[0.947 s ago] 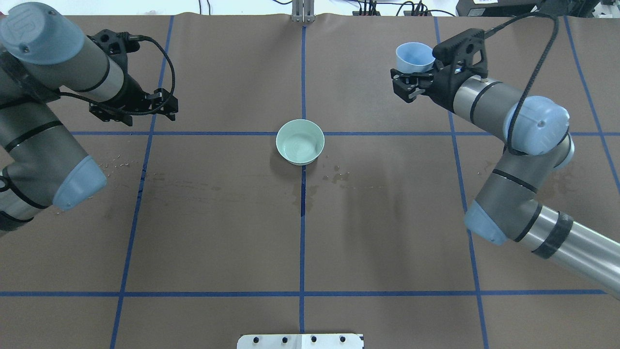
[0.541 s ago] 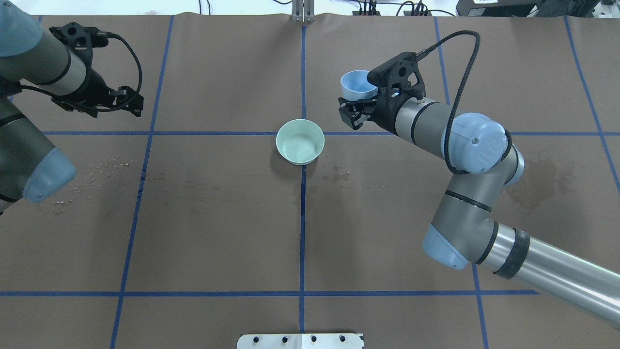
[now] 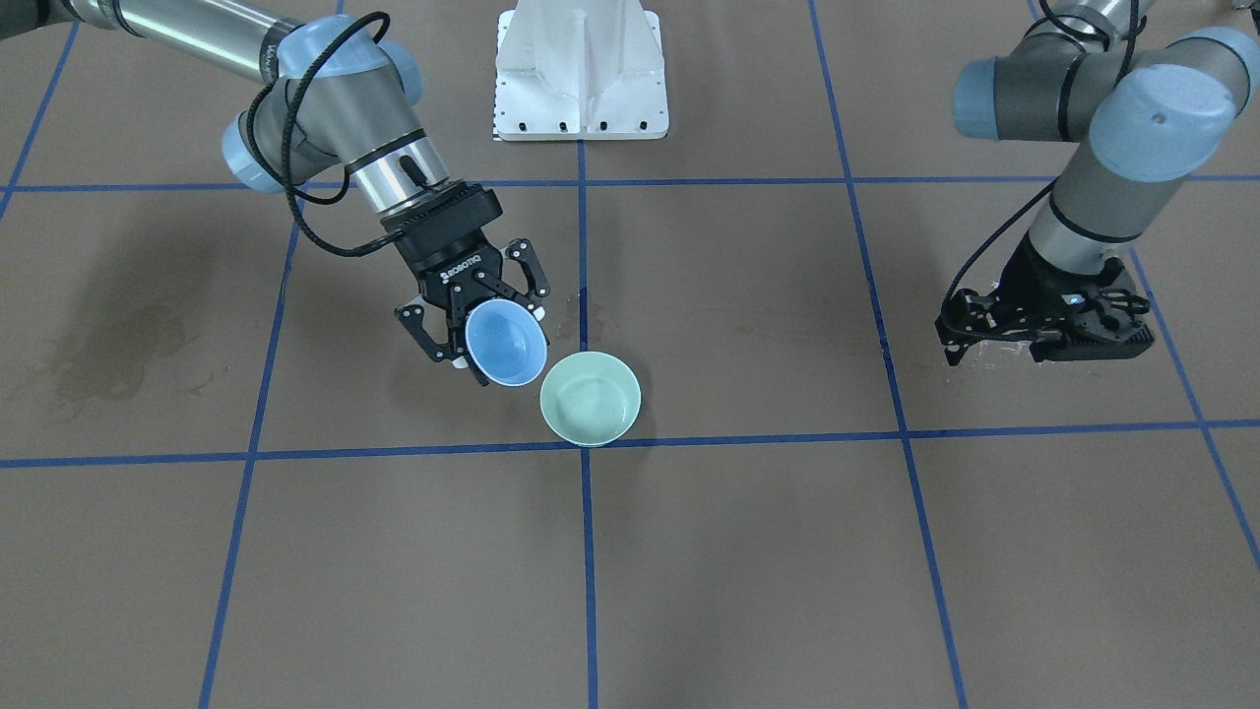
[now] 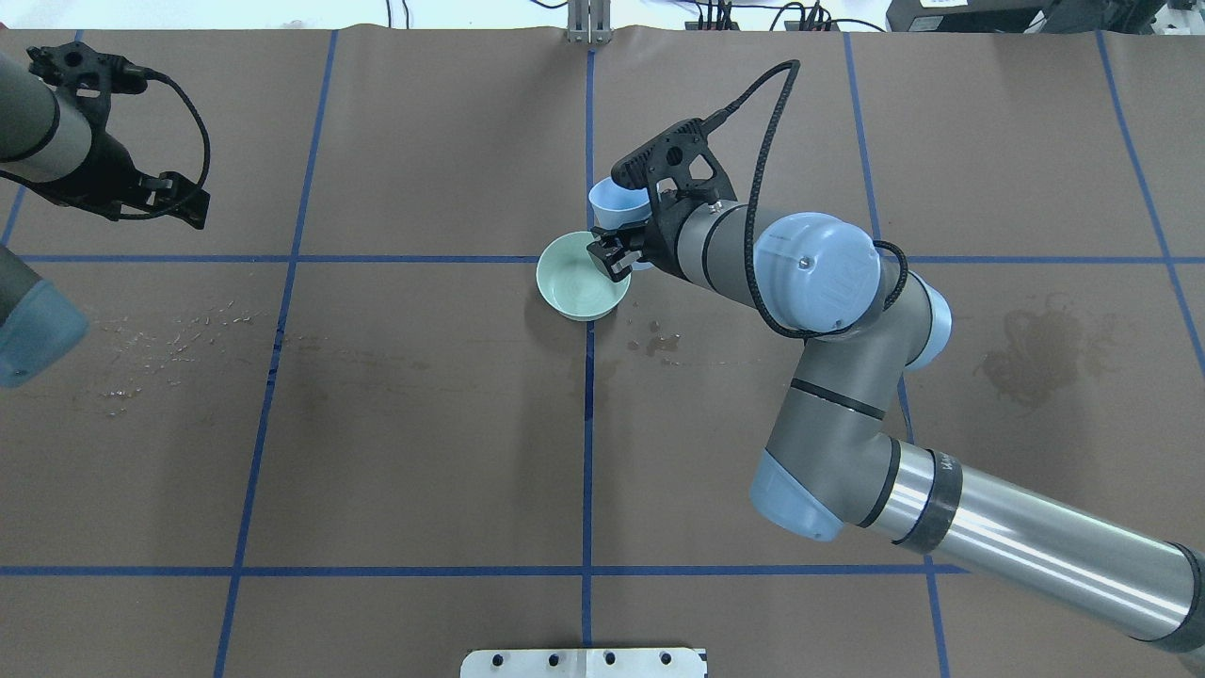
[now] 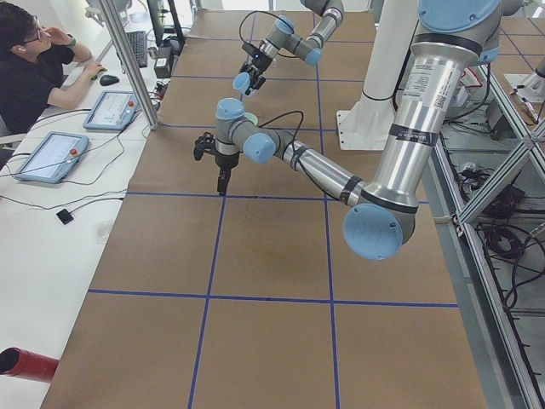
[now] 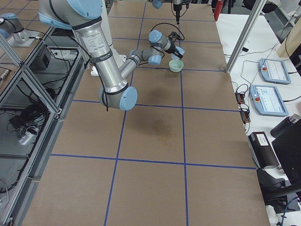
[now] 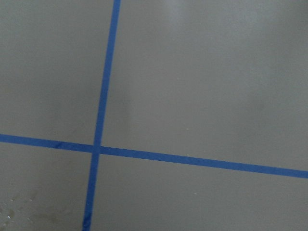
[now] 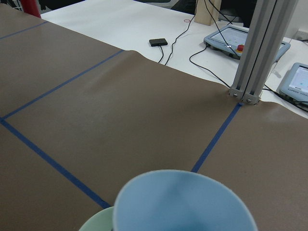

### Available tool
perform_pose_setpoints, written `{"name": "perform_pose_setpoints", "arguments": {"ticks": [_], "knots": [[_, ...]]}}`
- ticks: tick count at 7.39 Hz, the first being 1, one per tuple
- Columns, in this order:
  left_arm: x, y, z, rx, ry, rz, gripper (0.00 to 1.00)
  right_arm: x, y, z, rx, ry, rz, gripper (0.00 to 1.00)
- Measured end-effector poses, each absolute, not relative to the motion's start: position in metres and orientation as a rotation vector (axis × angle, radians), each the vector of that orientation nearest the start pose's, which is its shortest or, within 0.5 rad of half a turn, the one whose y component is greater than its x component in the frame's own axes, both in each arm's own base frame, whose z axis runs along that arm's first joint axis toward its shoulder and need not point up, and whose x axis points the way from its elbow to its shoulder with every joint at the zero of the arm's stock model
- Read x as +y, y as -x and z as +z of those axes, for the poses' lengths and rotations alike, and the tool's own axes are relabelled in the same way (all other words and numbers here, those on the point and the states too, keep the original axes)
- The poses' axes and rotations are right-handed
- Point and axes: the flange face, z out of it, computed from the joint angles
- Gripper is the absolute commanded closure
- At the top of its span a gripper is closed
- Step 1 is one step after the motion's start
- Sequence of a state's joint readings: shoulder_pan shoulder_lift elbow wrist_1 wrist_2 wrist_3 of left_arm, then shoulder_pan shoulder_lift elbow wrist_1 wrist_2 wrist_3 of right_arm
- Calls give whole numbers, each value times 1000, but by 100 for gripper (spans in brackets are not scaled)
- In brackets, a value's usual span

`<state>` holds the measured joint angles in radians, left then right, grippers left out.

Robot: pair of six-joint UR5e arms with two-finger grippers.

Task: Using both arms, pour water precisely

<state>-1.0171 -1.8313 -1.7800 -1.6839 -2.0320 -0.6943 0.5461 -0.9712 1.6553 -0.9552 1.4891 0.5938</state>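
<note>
A pale green bowl (image 4: 576, 281) (image 3: 591, 399) stands at the table's centre crossing, with a faint sheen of water inside. My right gripper (image 4: 621, 250) (image 3: 487, 335) is shut on a light blue cup (image 4: 617, 202) (image 3: 505, 356), held just off the bowl's far-right rim. In the right wrist view the cup (image 8: 185, 207) fills the bottom edge, with the bowl's rim (image 8: 94, 225) beside it. I cannot make out water in the cup. My left gripper (image 4: 165, 198) (image 3: 1034, 330) hangs open and empty at the far left, well away from both.
Shiny droplets (image 4: 169, 330) lie on the left, small wet spots (image 4: 659, 344) sit beside the bowl, and a dark damp stain (image 4: 1031, 353) is on the right. The white pedestal (image 3: 581, 69) is at the robot's edge. A person (image 5: 34, 68) sits at the far side.
My right arm has carried the blue cup leftward from the far right up to the green bowl. My left arm has pulled back further left.
</note>
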Motion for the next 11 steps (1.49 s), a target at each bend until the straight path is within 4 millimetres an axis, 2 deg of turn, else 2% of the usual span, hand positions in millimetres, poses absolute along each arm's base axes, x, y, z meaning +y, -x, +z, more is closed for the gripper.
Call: {"name": "perform_pose_setpoints", "arguments": {"ticks": [1, 5, 8, 11], "knots": [[-549, -230, 422, 690, -202, 8, 0, -468, 503, 194, -855, -907, -367, 100], [-549, -221, 429, 682, -205, 13, 0, -466, 524, 206, -746, -708, -547, 100], [-549, -219, 431, 680, -202, 10, 0, -479, 554, 191, -687, -595, -592, 100], [-549, -218, 431, 680, -202, 9, 0, -495, 576, 165, -598, -492, -637, 100]]}}
